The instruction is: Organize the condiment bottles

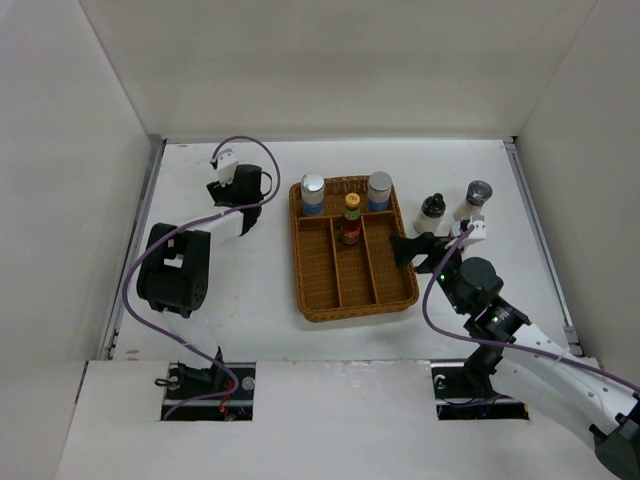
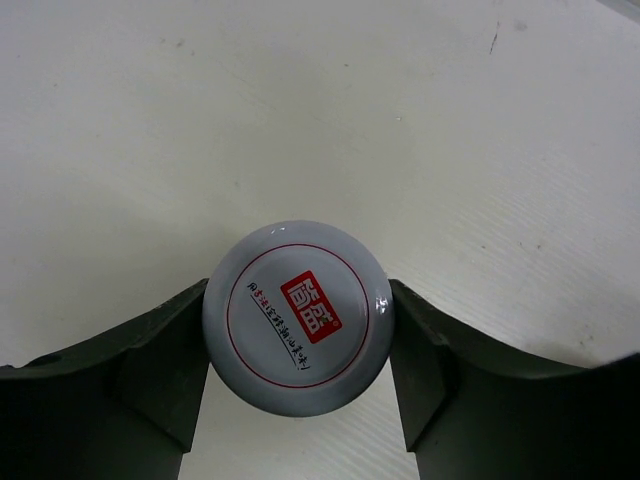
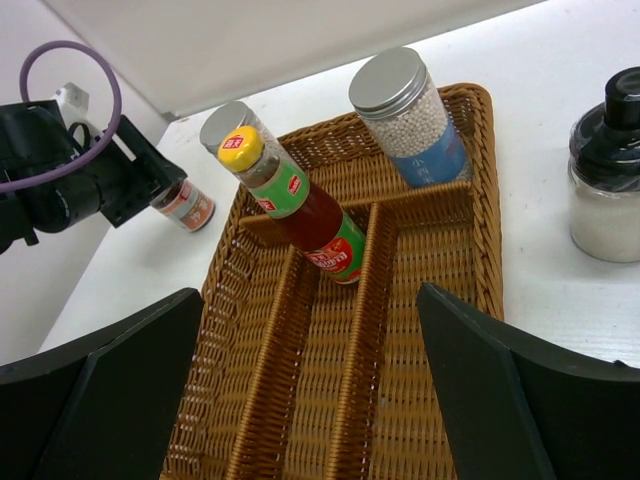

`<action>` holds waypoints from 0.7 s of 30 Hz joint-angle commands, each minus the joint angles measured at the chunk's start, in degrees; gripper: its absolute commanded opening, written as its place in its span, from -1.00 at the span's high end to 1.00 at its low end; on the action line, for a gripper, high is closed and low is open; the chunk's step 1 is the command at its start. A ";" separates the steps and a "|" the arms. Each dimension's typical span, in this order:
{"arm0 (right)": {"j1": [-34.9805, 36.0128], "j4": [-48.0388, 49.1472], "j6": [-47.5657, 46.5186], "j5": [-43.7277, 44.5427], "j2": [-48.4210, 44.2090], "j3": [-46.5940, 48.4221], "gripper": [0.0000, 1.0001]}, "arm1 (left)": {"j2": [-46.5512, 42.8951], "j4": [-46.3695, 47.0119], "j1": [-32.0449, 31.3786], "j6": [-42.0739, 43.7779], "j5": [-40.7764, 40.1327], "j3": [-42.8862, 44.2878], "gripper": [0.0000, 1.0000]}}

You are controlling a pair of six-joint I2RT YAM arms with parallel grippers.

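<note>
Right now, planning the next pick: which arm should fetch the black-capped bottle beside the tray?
Right. The right gripper, open, hovers by the tray's right edge, close to the black-capped bottle; the left gripper is far across the table, shut on the red-marked jar.

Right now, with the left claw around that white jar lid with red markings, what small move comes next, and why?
Probably a short lift straight up. The left claw looks shut on the round white jar lid with red markings, and that jar sits outside the brown wicker tray, well to its left.
</note>
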 commanded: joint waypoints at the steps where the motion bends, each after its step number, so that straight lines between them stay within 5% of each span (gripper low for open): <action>1: 0.59 3.83 0.54 -0.54 -0.67 -0.11 -0.91 | -1.04 1.67 0.68 0.58 0.63 1.11 0.21; 5: 0.59 3.75 0.45 -0.19 -1.02 -0.19 -0.92 | -9.10 4.83 -0.45 0.41 -1.47 -5.47 0.47; 13: 0.50 3.57 0.36 0.60 -1.20 -0.28 -0.93 | -31.87 -2.79 -15.63 2.42 -1.04 -11.55 0.49; 21: -0.72 1.38 0.10 2.53 -2.16 0.16 -0.93 | -32.17 -2.82 -27.87 2.34 1.50 -10.50 0.47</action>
